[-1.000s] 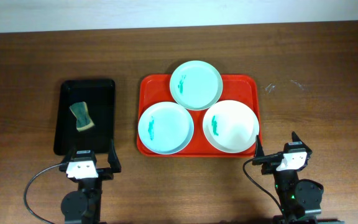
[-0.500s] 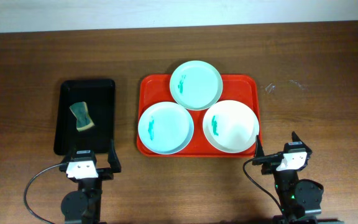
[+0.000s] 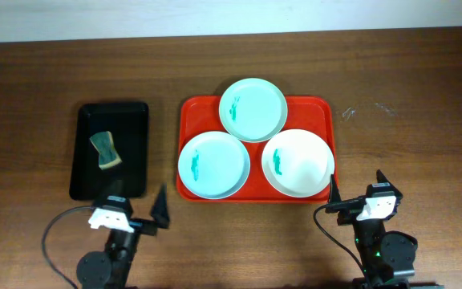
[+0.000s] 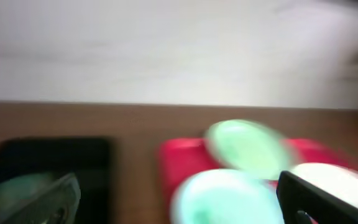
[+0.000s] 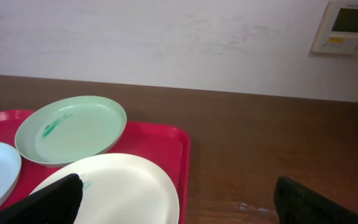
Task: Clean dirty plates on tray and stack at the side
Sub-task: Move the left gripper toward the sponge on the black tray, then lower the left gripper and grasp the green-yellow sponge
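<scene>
Not started: three smeared plates [image 3: 253,108] crowded on tray [image 3: 324,105].

Left gripper [image 3: 140,197] spread, empty, near black tray [image 3: 83,114] holding sponge [image 3: 107,151]; right gripper [image 3: 355,185] spread, empty, just off tray's front-right corner. Rims touching or overlapping, can't tell which. Risks: dragging or tipping a neighbour when lifting one; losing a shallow rim from a thin pinch; missing sponge, given blurred left wrist view.

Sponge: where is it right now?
Overhead view: the sponge lies inside the black tray on the table's left side, left of the red tray.
</scene>
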Tool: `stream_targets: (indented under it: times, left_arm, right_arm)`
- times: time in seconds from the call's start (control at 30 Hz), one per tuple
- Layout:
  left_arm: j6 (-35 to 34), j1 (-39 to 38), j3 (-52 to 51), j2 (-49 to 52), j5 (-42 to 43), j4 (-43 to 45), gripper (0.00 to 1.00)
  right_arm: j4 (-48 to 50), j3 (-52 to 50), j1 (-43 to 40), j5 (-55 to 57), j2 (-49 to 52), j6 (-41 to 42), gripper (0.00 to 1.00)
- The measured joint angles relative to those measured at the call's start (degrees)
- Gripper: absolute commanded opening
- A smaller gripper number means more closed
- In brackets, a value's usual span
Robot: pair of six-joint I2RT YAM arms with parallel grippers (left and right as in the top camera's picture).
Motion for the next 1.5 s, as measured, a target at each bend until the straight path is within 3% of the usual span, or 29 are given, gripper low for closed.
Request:
stream_targets:
  times: [0.1,0.23,0.33,0.5,0.6,0.77,0.87,0.97,1.13,1.27,1.5]
  left_arm:
    - [-3.08,-0.02,-0.11,0.02,10.49,8.83,0.99]
    - [-4.76,-0.02,0.04,0.04,15.87,21.70,0.99]
    - [-5.20,-0.02,0.92,0.07,15.37,23.80,0.99]
    - [-4.59,-0.02,6.78,3.56,7.69,23.12,0.99]
    - [-2.84,0.00,14.29,10.25,4.22,16.02,0.99]
    - [3.08,0.00,37.03,35.12,-1.14,-17.05,0.99]
    - [5.44,0.00,49.16,50.47,1.49,-27.93,0.99]
    - [5.44,0.00,56.50,59.78,-0.24,-33.11,0.99]
    - [-4.72,2.12,66.23,73.20,-15.74,-40.44,0.99]
    - [-11.17,5.90,67.14,81.29,-23.28,-40.26,0.99]
    - [-14.23,10.01,67.14,95.08,-26.97,-34.95,0.99]
  right_arm:
    - [0.00,0.00,0.00,0.00,0.00,0.02,0.99]
    - [0.00,0.00,0.00,0.02,0.00,0.02,0.98]
    - [0.00,0.00,0.00,0.00,0.00,-0.02,0.98]
    - [0.00,0.00,0.00,0.02,0.00,0.04,0.99]
    - [0.02,0.00,-0.02,0.02,0.00,0.04,0.98]
    - [-0.02,0.00,0.00,0.00,-0.04,-0.02,0.98]
    - [0.02,0.00,0.00,0.00,-0.07,0.02,0.98]
    - [0.02,0.00,0.00,0.02,-0.07,0.02,0.98]
    - [0.02,0.00,0.00,0.02,-0.07,0.00,0.99]
    - [0.00,0.00,0.00,0.00,-0.07,0.00,0.98]
    - [0.00,0.00,0.00,0.00,-0.07,0.00,0.98]
